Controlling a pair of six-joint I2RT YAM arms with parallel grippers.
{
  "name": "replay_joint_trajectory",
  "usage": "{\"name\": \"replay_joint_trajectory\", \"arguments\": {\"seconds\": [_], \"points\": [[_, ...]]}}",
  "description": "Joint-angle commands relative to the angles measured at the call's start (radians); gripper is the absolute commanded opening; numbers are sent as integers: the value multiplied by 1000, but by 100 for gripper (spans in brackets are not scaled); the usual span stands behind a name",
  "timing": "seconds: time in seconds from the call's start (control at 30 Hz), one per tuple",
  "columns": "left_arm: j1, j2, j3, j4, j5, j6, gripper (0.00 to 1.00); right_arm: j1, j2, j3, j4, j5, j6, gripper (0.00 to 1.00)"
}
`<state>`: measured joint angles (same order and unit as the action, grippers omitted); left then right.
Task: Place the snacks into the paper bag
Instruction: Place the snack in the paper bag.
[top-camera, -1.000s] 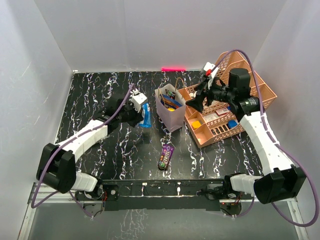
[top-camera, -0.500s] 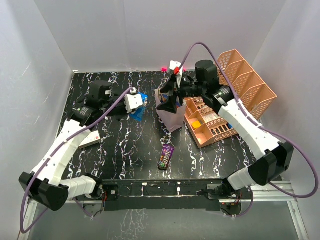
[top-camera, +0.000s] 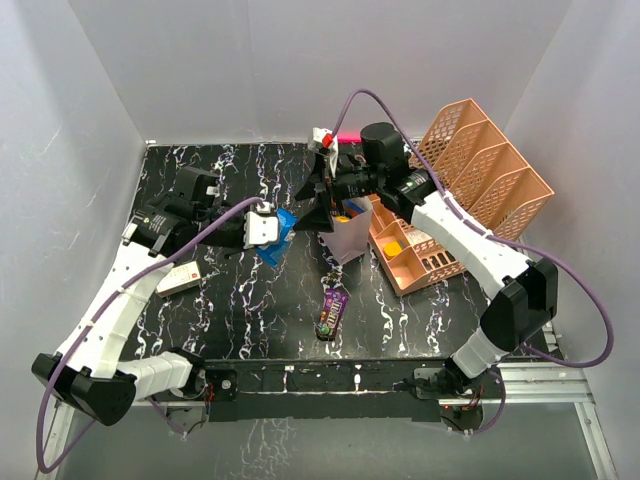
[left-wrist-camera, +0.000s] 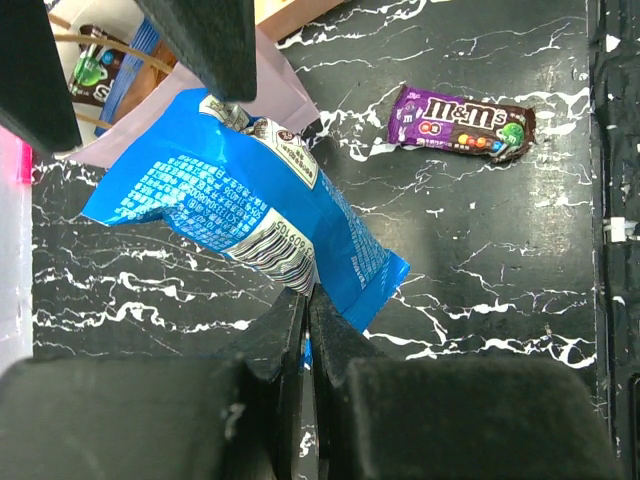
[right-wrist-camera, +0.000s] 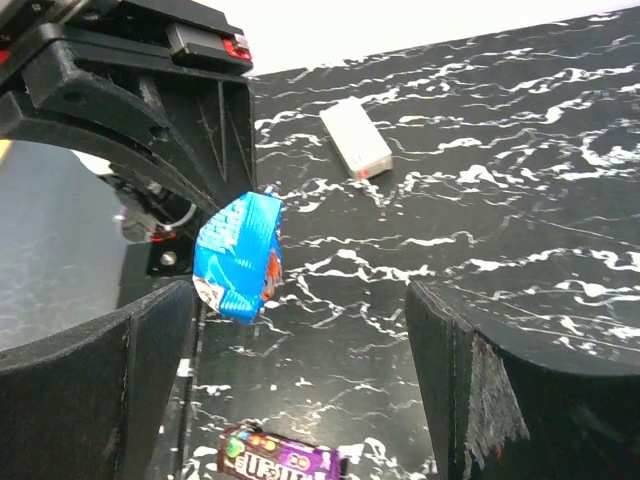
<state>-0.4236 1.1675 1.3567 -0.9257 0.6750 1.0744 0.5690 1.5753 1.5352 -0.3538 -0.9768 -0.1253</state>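
Observation:
My left gripper (top-camera: 268, 230) is shut on the lower edge of a blue-and-white pouch (top-camera: 281, 237) and holds it above the table, just left of the paper bag (top-camera: 352, 243). In the left wrist view the pouch (left-wrist-camera: 240, 210) hangs from the shut gripper (left-wrist-camera: 307, 305), its top near the bag's mouth (left-wrist-camera: 285, 95). The bag stands upright with several snacks (top-camera: 346, 210) inside. My right gripper (top-camera: 316, 203) is open and empty, hovering at the bag's left rim. Between its fingers (right-wrist-camera: 300, 370) I see the pouch (right-wrist-camera: 238, 255). A purple-brown packet (top-camera: 332, 310) lies flat in front of the bag and also shows in both wrist views (left-wrist-camera: 460, 118) (right-wrist-camera: 280, 462).
A salmon-pink mesh organiser (top-camera: 480, 175) with small items stands right of the bag, touching it. A small white box (top-camera: 178, 278) lies at the left, also in the right wrist view (right-wrist-camera: 355, 138). White walls enclose the table on three sides.
My right gripper swung left from over the organiser to the bag's left rim. My left arm lifted the blue pouch higher above the table.

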Motion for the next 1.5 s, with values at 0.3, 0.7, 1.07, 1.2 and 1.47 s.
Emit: {"name": "replay_joint_trajectory", "arguments": {"seconds": [0.3,0.7,1.07,1.2,1.47], "points": [[2,-2,35,-3,90,20,0,21,20,-64,253,-195,212,75],[2,21,12,50,84,-37,0,32,31,-98,318,-170,279,53],[2,5,-17,86,40,-76,2,31,18,-101,283,-102,233,29],[2,-1,-25,100,25,-99,17,26,1,-88,248,-82,198,22],[27,-26,-35,153,-70,-203,46,-28,-95,-87,188,-46,139,17]]}}
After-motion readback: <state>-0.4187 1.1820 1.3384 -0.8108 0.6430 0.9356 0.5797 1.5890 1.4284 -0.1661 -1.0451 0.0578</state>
